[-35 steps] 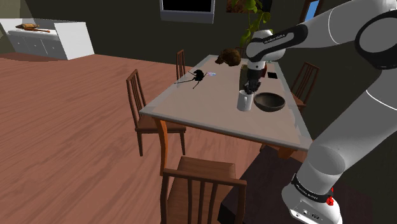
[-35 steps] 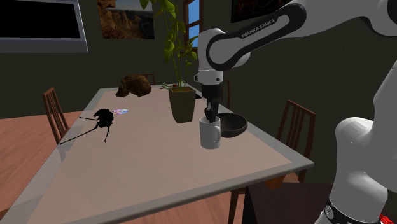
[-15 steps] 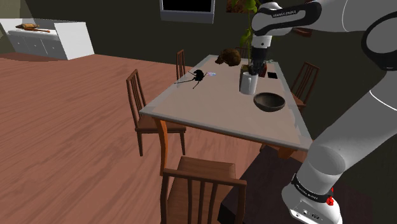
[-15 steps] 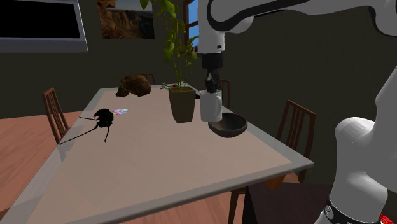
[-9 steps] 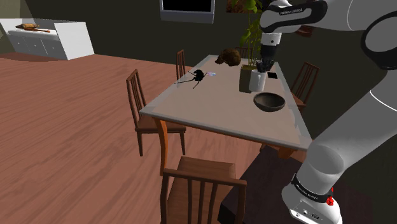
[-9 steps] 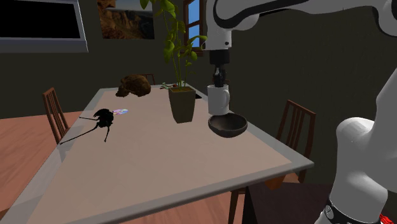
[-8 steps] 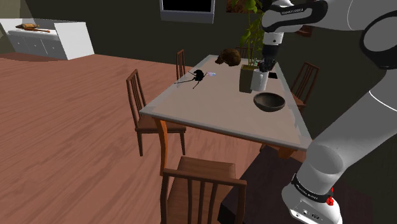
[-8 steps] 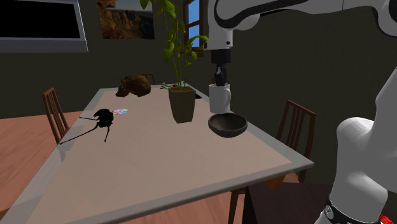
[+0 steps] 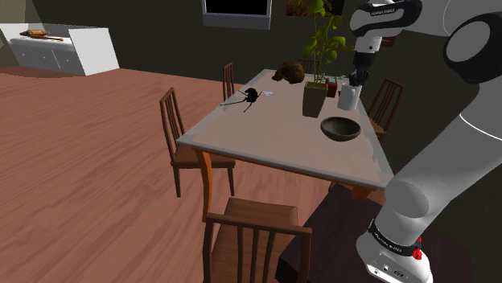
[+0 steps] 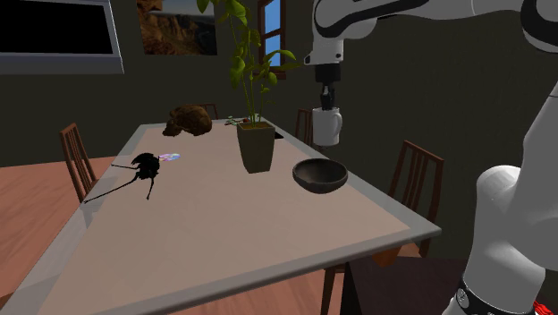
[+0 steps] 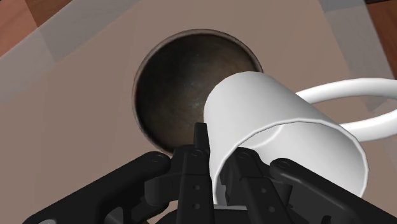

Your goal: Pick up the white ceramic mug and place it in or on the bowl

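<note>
The white mug [image 9: 347,97] hangs in the air above the table [image 9: 265,141], with my black gripper [image 9: 352,81] shut on its rim from above. In the second exterior view the mug [image 10: 326,127] is higher than the dark bowl [image 10: 319,174] and a little beyond it. The bowl [image 9: 341,128] stands on the table near its right edge in the shoulder view. In the wrist view my gripper [image 11: 219,173] clasps the mug's wall [image 11: 280,130], its handle points away from the fingers, and the bowl [image 11: 181,83] lies below, partly hidden by the mug.
A potted plant [image 9: 313,98] stands on the table close beside the mug. Farther back lie a black insect-like figure [image 9: 249,96] and a brown lump [image 9: 288,73]. Wooden chairs [image 9: 181,137] ring the table, one [image 10: 420,174] right behind the bowl.
The mug, clasped while standing on the table beside the bowl, has been lifted and carried toward the shoulder view's right, past the plant, to hang above and beyond the bowl.
</note>
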